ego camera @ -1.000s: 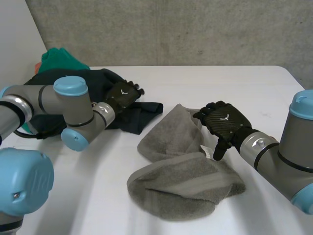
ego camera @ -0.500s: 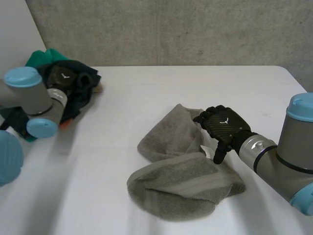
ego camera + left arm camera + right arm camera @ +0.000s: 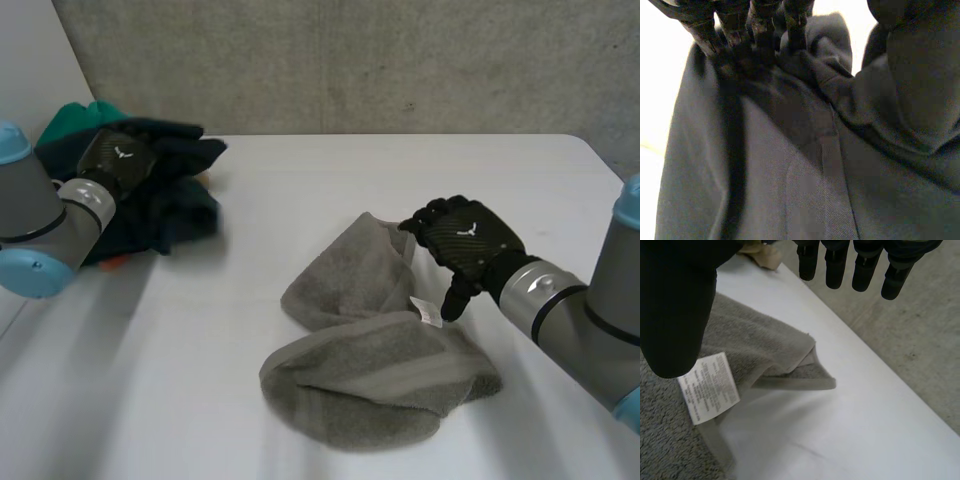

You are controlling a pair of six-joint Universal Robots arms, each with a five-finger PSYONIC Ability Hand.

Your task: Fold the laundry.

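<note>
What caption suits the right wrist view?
Open right hand over a grey towel, thumb near its white label, on a white table.

On one white table (image 3: pixel 330 180): one grey towel (image 3: pixel 370 385) bearing one label (image 3: pixel 424 309), one dark garment (image 3: pixel 175 205), one green garment (image 3: pixel 68 118); two black hands, left hand (image 3: pixel 115 160) and right hand (image 3: pixel 465 240).

White table (image 3: pixel 330 190): plain surface. One grey towel (image 3: pixel 370 370) lies crumpled near the middle (white label (image 3: pixel 425 310) showing on top). Well apart from the towel, to its left and farther back, a dark garment (image 3: pixel 165 215) is heaped, with green cloth (image 3: pixel 75 118) just beyond.
</note>
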